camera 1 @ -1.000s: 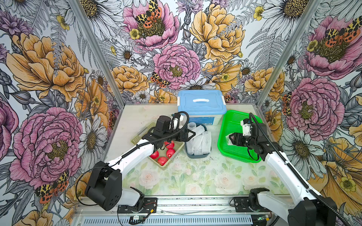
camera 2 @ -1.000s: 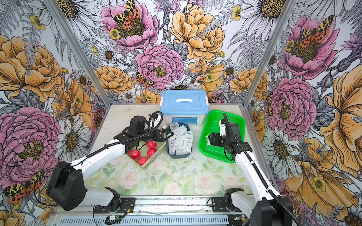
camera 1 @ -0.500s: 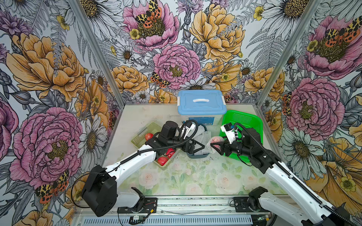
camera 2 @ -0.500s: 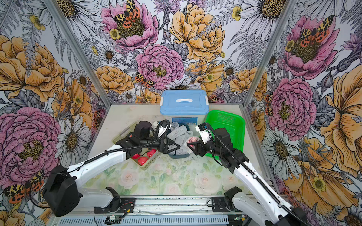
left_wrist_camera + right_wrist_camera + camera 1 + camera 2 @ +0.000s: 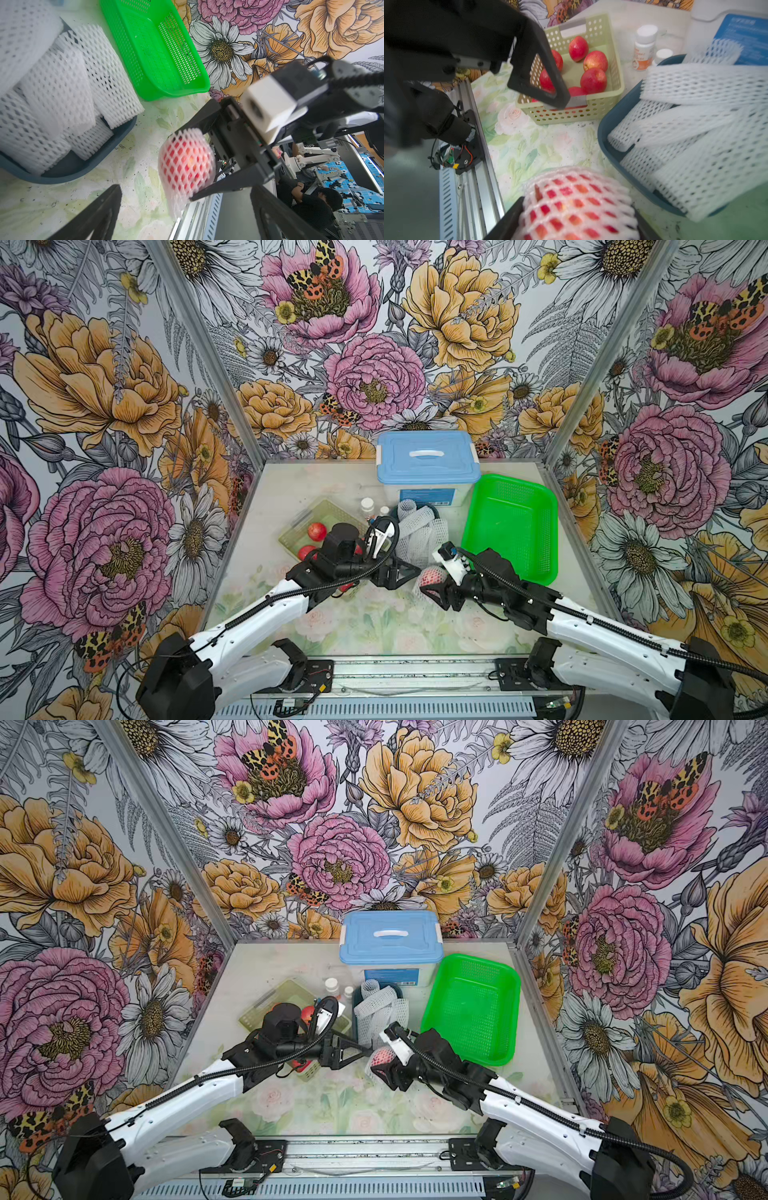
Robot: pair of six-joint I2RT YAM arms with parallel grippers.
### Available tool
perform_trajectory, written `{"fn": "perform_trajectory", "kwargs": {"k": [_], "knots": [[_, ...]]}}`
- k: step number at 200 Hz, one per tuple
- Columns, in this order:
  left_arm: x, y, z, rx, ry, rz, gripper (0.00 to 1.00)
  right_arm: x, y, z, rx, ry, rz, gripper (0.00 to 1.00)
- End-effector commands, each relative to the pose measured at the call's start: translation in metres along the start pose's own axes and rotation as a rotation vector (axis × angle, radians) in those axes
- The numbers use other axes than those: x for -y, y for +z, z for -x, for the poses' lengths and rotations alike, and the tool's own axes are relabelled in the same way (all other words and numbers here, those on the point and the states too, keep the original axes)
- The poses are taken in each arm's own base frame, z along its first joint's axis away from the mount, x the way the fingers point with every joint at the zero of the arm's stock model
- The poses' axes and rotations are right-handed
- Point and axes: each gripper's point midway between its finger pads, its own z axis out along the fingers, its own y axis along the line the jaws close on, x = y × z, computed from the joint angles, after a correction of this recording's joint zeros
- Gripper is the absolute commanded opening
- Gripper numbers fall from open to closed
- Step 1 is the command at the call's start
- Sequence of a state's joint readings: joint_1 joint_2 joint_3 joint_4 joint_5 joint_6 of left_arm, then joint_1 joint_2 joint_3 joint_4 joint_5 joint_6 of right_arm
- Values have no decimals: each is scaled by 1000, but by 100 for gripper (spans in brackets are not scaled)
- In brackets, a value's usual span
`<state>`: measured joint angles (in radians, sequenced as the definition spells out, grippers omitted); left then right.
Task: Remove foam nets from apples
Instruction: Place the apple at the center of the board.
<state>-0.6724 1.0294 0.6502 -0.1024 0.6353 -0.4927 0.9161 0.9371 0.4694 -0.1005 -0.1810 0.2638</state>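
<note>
An apple in a white foam net (image 5: 432, 577) (image 5: 577, 207) hangs just above the table's front centre. My right gripper (image 5: 434, 589) (image 5: 577, 225) is shut on it, with one finger on each side. A loose frilly net end (image 5: 176, 205) sticks out past the fingers. My left gripper (image 5: 400, 572) (image 5: 187, 193) is open and level with this apple on its left. Its tips are a short way off, touching nothing. Several bare red apples (image 5: 593, 81) (image 5: 316, 531) lie in a pale green basket (image 5: 591, 116). Several empty foam nets (image 5: 419, 531) (image 5: 695, 124) fill a blue-grey tub (image 5: 612, 128).
A bright green lattice basket (image 5: 511, 526) (image 5: 153, 52) stands at the right. A blue-lidded box (image 5: 428, 456) is at the back, with two white pill bottles (image 5: 367, 506) (image 5: 643, 47) left of it. The metal rail (image 5: 475, 187) runs along the table's front edge.
My right gripper came out of the green basket to the front centre with the netted apple. My left gripper moved a little toward the table's front.
</note>
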Motion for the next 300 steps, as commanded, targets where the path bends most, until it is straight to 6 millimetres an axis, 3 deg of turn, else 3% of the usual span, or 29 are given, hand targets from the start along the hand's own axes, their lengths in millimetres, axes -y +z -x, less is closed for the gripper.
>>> {"fn": "perform_trajectory", "kwargs": {"k": [1,21,45,86,119,178,211,232,271,300], "knots": [[-9,-1,-11,17,-44,43,99,13,9,-8,80,85,-103,68],[-12,6,-31,-26,-59,66,99,13,22,-35,40,129,-111,69],[-16,15,-54,-56,-66,117,99,14,33,-53,-4,146,-139,72],[-44,22,-85,-59,-145,196,99,15,39,-61,-5,217,-144,89],[-49,25,-96,-70,-151,217,99,17,30,-63,5,263,-132,98],[-54,41,-109,-119,-149,276,99,68,-5,-58,90,559,-278,97],[-67,46,-101,-90,-170,342,99,72,-7,-61,57,591,-317,91],[-62,55,-94,-87,-177,288,99,72,-6,-71,36,607,-324,90],[-58,77,-103,-171,-157,279,95,69,-11,-69,54,622,-311,87],[-54,80,-111,-206,-153,262,92,67,-11,-80,8,644,-311,82]]}}
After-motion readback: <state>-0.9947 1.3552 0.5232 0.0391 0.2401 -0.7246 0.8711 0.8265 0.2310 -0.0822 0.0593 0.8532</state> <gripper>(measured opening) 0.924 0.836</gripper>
